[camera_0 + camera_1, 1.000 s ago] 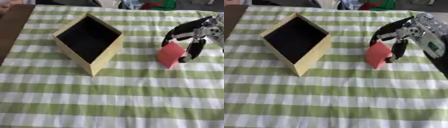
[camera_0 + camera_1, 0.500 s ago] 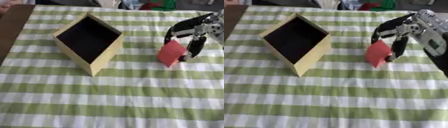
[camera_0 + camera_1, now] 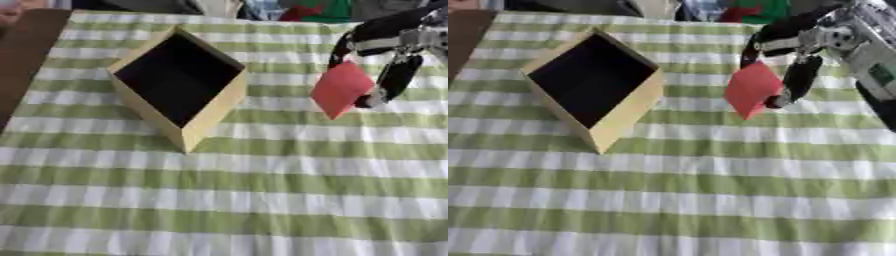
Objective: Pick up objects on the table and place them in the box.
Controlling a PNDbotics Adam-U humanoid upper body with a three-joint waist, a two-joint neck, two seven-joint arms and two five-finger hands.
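A: To the left of the right hand, the box is seen on the checked cloth, mouth open and dark inside. Step in hand?

B: The carry, judged from the frames. A red block is pinched between the thumb and the curled fingers, tilted on a corner. It appears to be lifted clear of the cloth, though contact at the bottom tip cannot be ruled out.

A: Block relative to the hand?

B: Held at the fingertips, out beyond the palm, with most of it sticking out on the side toward the box. The box is well apart from it; nothing lies between.

A: Next move?

B: The block probably needs to be carried left until it is over the dark opening, then the fingers opened. The near wall of the box must be cleared, since the box sits askew.

A: Left hand?

B: Not shown in either view.
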